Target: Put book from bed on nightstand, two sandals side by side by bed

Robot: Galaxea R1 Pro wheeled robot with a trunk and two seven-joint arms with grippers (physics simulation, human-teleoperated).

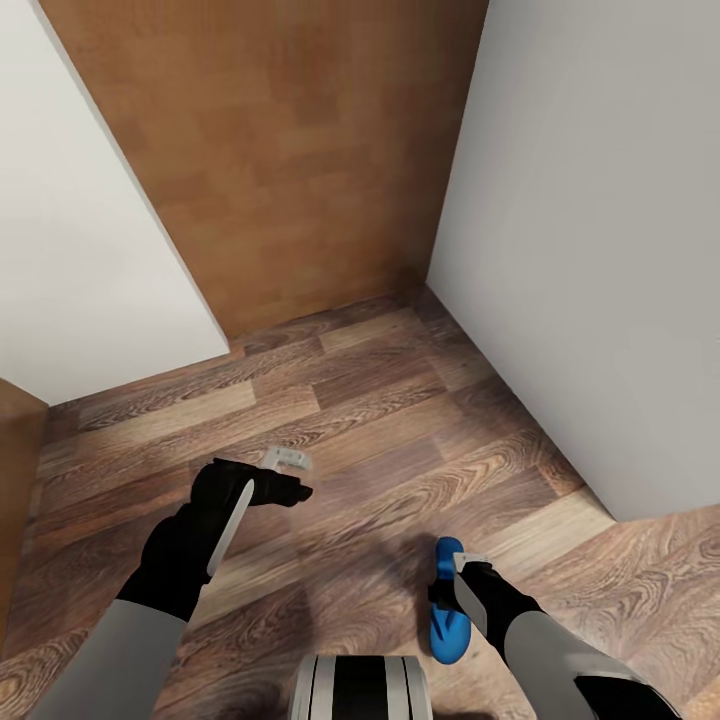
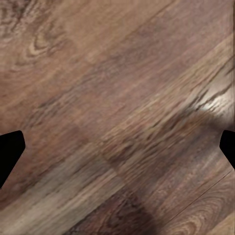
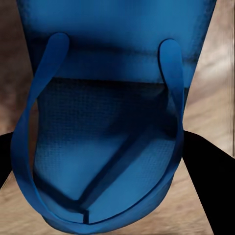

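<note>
Your right gripper point(image 1: 458, 572) is clamped on one bright blue sandal point(image 1: 447, 600), fingers dark on either side of it. In the head view the sandal hangs just off the gripper, low at the right, over the wood-plank floor point(image 1: 380, 420); whether it touches the floor, I cannot tell. Right wrist view: the sandal point(image 3: 105, 142) is seen close up, a flat blue sole with a fine textured surface, two thin blue straps point(image 3: 34, 112) arcing from the sides and meeting at a toe post near the rounded end. A dark shadow band crosses the sole. Black fingers point(image 3: 208, 176) flank it at both edges.

Your left gripper point(image 1: 285, 478) is wide apart and holds nothing, held out over bare floor ahead of the left arm. Left wrist view: the two black fingertips point(image 2: 10, 152) sit at opposite edges with brown planks point(image 2: 117, 122) between them.

Further out: you're facing a corner. White wall point(image 1: 590, 250) at the right, another white wall panel point(image 1: 80, 230) at the left, and a brown wood-grain surface point(image 1: 280, 150) between them rising from the floor. The robot's base point(image 1: 360, 688) shows at the bottom edge.
</note>
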